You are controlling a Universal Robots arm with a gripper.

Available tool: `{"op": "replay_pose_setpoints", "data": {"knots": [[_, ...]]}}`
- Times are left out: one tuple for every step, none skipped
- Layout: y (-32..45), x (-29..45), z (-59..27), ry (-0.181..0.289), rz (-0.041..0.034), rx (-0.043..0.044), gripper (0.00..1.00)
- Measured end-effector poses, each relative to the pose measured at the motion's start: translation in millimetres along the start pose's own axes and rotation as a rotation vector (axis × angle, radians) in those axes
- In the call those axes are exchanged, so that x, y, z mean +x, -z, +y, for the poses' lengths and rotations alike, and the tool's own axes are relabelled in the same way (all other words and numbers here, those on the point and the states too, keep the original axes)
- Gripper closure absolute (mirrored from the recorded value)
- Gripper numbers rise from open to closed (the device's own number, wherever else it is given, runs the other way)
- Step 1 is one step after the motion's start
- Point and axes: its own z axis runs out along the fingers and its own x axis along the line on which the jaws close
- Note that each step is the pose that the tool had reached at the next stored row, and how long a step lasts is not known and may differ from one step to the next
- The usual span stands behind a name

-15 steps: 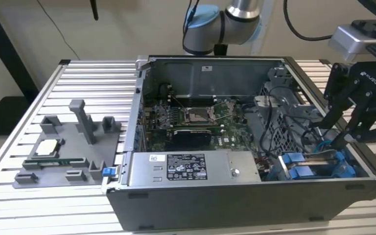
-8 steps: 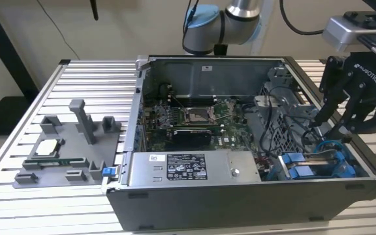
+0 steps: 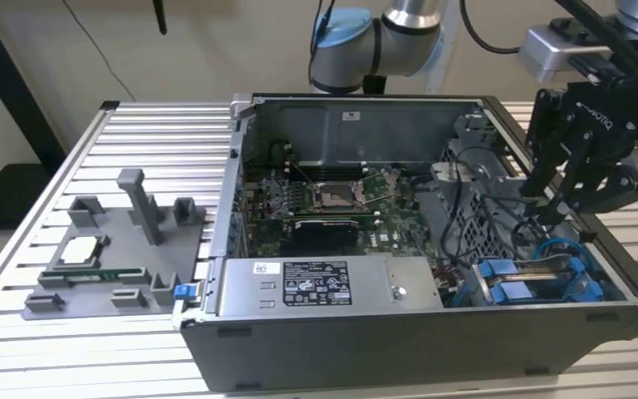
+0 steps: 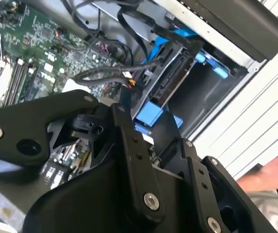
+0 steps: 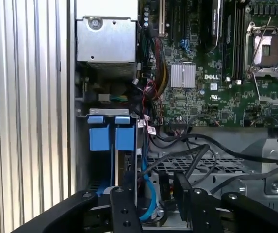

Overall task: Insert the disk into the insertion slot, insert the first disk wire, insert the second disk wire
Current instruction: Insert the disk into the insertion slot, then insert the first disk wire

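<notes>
The disk (image 5: 124, 145), dull silver in a glossy blue plastic frame, sits inside the insertion slot (image 3: 477, 229), a grey perforated sheet-metal bay in the computer case (image 3: 408, 349). The black gripper (image 5: 154, 180) hangs over it, fingers apart, with loose black wires (image 5: 202, 145) curling beside.

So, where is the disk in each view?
Exterior view: disk in the case's near corner at the exterior view's right, below the hand.
First wrist view: disk near the power-supply box.
Second wrist view: disk just beyond the hand.
Shared landmark: the motherboard.
</notes>
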Motion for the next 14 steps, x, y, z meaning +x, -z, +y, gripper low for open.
{"op": "replay_pose_setpoints", "data": {"knots": [[-0.3,-0.7,0.2,0.002,0.0,0.0087,0.0],[-0.8,-1.1,0.3,0.006,-0.0004,0.0194,0.0],[-1.1,-1.4,0.3,0.01,-0.0006,0.0308,0.0],[-1.7,-1.4,0.8,0.014,-0.0011,0.0415,0.0],[-2.5,-1.3,2.5,0.015,-0.0022,0.0472,0.0],[-3.1,-1.3,4.7,0.015,-0.0031,0.0497,0.0],[-3.9,-1.2,7.0,0.015,-0.005,0.0517,0.0],[-4.6,-1.1,9.1,0.015,-0.0077,0.0532,0.0],[-5.2,-1.1,10.6,0.015,-0.0106,0.0545,0.0],[-5.6,-1.1,11.5,0.015,-0.013,0.0558,0.0],[-6.2,-1.0,12.1,0.015,-0.016,0.0587,0.0],[-6.9,-1.0,12.4,0.015,-0.0192,0.0623,0.0],[-7.5,-1.0,12.4,0.016,-0.0215,0.066,0.0],[-7.5,-1.0,12.4,0.019,-0.0222,0.069,0.0]]}}
